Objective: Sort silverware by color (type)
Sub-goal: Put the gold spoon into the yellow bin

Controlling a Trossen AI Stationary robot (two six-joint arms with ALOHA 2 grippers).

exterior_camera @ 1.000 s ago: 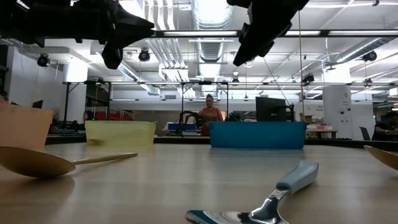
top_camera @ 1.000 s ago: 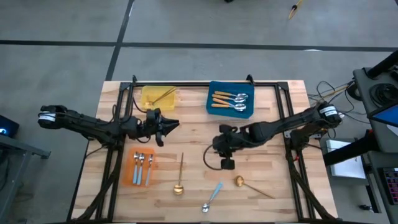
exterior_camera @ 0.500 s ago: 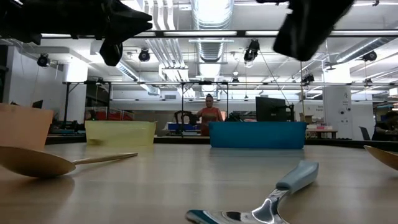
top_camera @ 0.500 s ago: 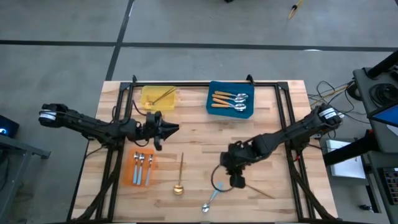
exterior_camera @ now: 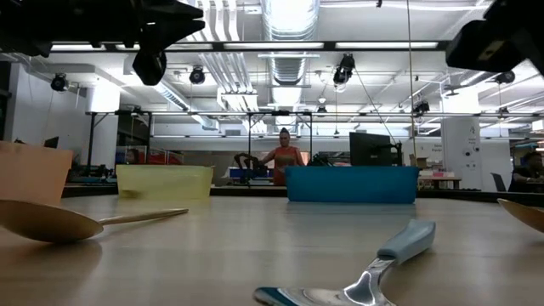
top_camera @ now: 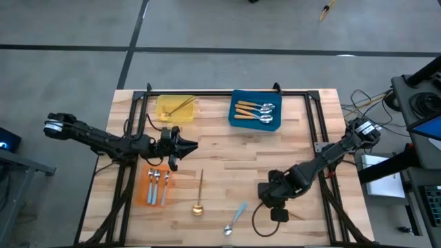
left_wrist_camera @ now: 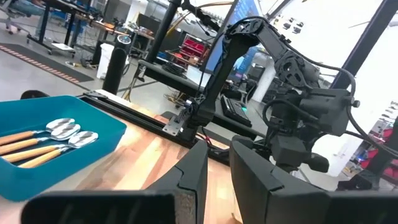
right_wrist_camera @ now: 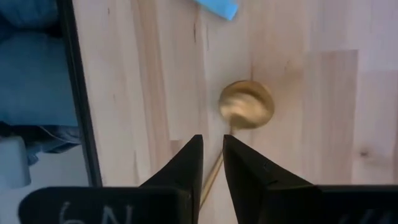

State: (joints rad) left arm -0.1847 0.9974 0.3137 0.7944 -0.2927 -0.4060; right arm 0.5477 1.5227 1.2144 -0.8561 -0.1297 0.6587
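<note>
Nearest the front edge of the counter (top_camera: 220,155) lies a blue-handled spoon (top_camera: 236,218), slanted, bowl toward the edge. Just to its right the right end effector (right_wrist_camera: 212,142) hangs low over a gold spoon (right_wrist_camera: 247,104) whose thin handle runs in beneath it. It is nearly closed, and does not have hold of the spoon. A second gold spoon (top_camera: 198,194) lies left of the blue-handled one, bowl toward the front.

Farther back on the left, an orange tray (top_camera: 147,196) holds blue-handled spoons (top_camera: 159,180). Above its far end the left end effector (top_camera: 189,146) hovers, its fingers (left_wrist_camera: 193,171) nearly together with nothing between them.

At the far edge, a yellow tray (top_camera: 165,114) holds two gold spoons (top_camera: 180,105), and a blue tray (top_camera: 238,121) holds orange-handled spoons (top_camera: 253,111). A person (exterior_camera: 283,153) stands in the room beyond.
</note>
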